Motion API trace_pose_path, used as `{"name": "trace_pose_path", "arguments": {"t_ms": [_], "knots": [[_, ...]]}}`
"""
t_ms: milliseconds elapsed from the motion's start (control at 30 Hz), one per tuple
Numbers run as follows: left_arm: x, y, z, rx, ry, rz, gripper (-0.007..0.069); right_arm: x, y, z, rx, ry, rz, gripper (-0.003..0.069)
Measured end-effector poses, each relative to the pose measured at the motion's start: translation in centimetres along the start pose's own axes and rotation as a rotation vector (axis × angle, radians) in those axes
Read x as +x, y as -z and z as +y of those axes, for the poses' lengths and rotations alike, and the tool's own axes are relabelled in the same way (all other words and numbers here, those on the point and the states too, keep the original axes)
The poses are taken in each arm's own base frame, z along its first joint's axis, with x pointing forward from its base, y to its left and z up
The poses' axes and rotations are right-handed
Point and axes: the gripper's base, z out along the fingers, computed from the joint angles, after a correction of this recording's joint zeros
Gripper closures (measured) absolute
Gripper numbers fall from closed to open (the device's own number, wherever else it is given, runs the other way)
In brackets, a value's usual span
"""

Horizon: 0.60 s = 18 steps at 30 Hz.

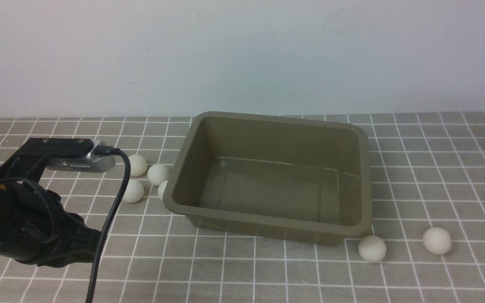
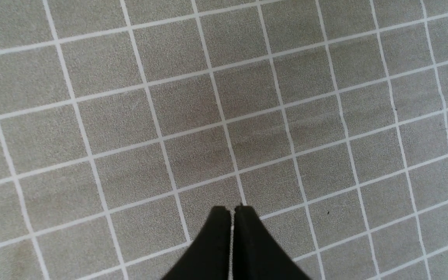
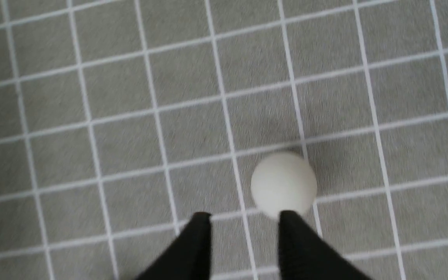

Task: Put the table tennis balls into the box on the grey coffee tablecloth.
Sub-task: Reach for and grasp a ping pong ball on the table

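Box (image 1: 276,139) only in front cam; L jaws closed, R jaws parted, empty.

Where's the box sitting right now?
In the front view the box sits at the middle of the grey coffee tablecloth, a cluster of table tennis balls beside its left side and one ball by its near right corner.
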Motion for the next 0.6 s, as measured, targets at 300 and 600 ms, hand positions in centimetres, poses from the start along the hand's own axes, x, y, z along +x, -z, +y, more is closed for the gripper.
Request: {"name": "trace_pose_path", "arguments": {"t_ms": [300,600], "knots": [[0.1,0.0,-0.1,0.006,0.0,0.016,0.0629,-1.8,-6.6,-1.1,0.088,-0.07,0.205,0.0106],[0.2,0.0,-0.1,0.007,0.0,0.019,0.0629,-0.9,-9.6,-1.6,0.114,-0.078,0.317,0.0132]]}}
